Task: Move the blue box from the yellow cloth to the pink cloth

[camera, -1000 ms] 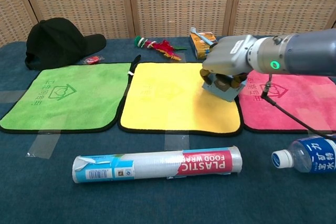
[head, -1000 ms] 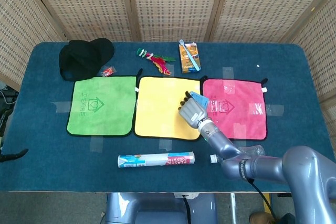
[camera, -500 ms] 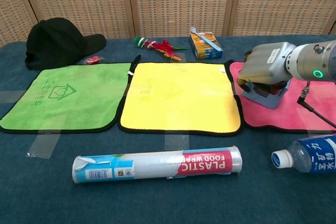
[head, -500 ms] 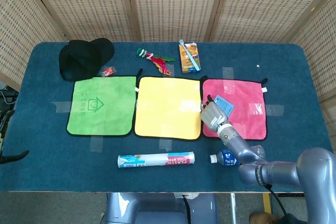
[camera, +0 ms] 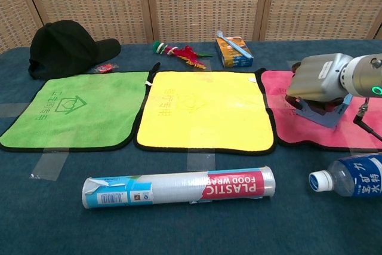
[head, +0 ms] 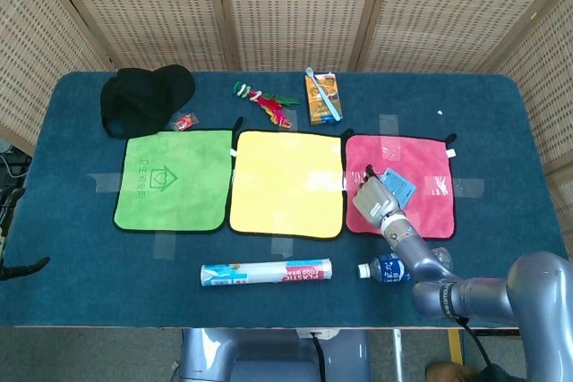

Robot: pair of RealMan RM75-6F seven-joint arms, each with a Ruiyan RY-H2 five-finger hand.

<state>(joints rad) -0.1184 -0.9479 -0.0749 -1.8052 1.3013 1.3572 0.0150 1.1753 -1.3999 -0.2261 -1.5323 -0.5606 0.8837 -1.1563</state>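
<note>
Your blue box (head: 395, 187) sits over the pink cloth (head: 421, 212), gripped from above by the right robot hand (head: 373, 202), whose fingers curl down around it. From the chest view the blue box (camera: 323, 110) shows under the palm, its lower edge at or just above the pink cloth (camera: 280, 129); you cannot tell whether it touches. The right robot hand (camera: 319, 79) lies palm down, with the forearm running off toward 3 o'clock. In the head view the same arm comes up from 5 o'clock.

The yellow cloth (head: 286, 183) lies just beside the pink one at 9 o'clock, and a green cloth (head: 175, 179) lies beyond it: three cloths in one row on the bench (head: 72, 248).

Only the head view shows the bench's far corners. Both views let you read the roll's label.

You have one plastic wrap roll (camera: 179, 187) at 6 o'clock of the yellow cloth, one water bottle (camera: 348, 175), one black cap (head: 143, 97), and one orange carton (head: 321, 97).
</note>
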